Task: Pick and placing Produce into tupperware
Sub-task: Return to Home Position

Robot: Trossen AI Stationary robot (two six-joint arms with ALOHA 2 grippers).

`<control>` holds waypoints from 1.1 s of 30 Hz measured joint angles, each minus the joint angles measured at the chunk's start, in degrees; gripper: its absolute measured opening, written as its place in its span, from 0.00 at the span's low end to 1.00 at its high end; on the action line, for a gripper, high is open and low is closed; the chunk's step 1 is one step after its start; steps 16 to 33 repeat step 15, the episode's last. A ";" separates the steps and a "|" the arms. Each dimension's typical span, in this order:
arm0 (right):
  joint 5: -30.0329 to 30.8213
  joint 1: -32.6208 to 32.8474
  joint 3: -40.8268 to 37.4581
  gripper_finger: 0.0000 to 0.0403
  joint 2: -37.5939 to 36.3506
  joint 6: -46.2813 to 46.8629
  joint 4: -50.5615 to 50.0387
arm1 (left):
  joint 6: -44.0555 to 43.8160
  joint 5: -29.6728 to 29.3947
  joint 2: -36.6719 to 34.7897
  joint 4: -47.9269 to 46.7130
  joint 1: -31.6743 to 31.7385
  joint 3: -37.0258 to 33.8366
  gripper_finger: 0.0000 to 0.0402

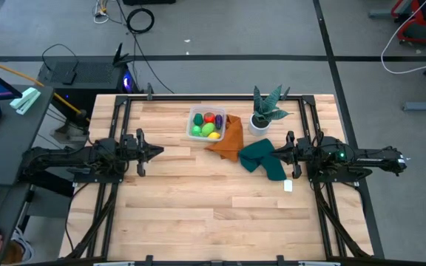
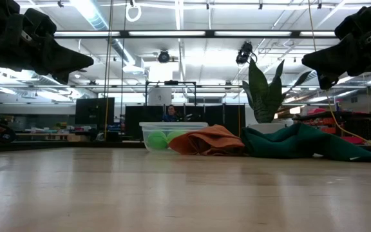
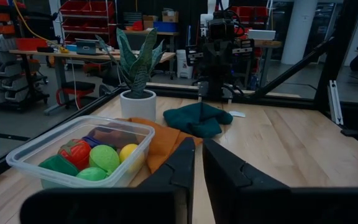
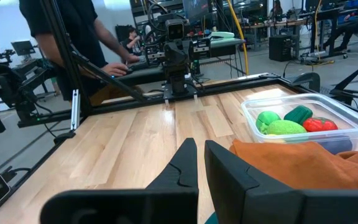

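Note:
The clear tupperware [image 1: 193, 123] stands at the table's far middle, and all the produce lies inside it: red [image 1: 210, 118], green [image 1: 208, 128], yellow [image 1: 214, 135] and dark purple [image 1: 220, 120]. The left wrist view shows the tupperware [image 3: 25, 160] with red [image 3: 74, 152], green [image 3: 103, 157] and yellow [image 3: 128, 152] pieces. My left gripper [image 1: 159, 151] hovers shut over the table's left part, pointing right. My right gripper [image 1: 274, 154] hovers shut at the right, over the dark green cloth, pointing left. Both are raised clear of the table in the low view and hold nothing.
An orange cloth [image 1: 228, 140] lies against the tupperware's right side. A dark green cloth [image 1: 263, 159] lies to the right of it. A potted plant [image 1: 265, 112] stands at the far right. A small white tag [image 1: 288, 186] lies on the wood. A person [image 4: 73, 37] stands beyond the table's left side.

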 joint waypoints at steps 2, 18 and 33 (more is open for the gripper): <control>0.00 0.00 0.00 0.00 0.01 0.01 0.00 | 0.00 -0.01 0.00 0.00 0.02 0.00 0.09; 0.00 0.00 0.00 0.00 -0.01 0.01 0.00 | 0.03 0.01 -0.01 0.00 0.00 0.00 0.07; 0.00 0.00 0.00 0.00 -0.01 0.01 0.00 | 0.03 0.01 -0.01 0.00 0.00 0.00 0.07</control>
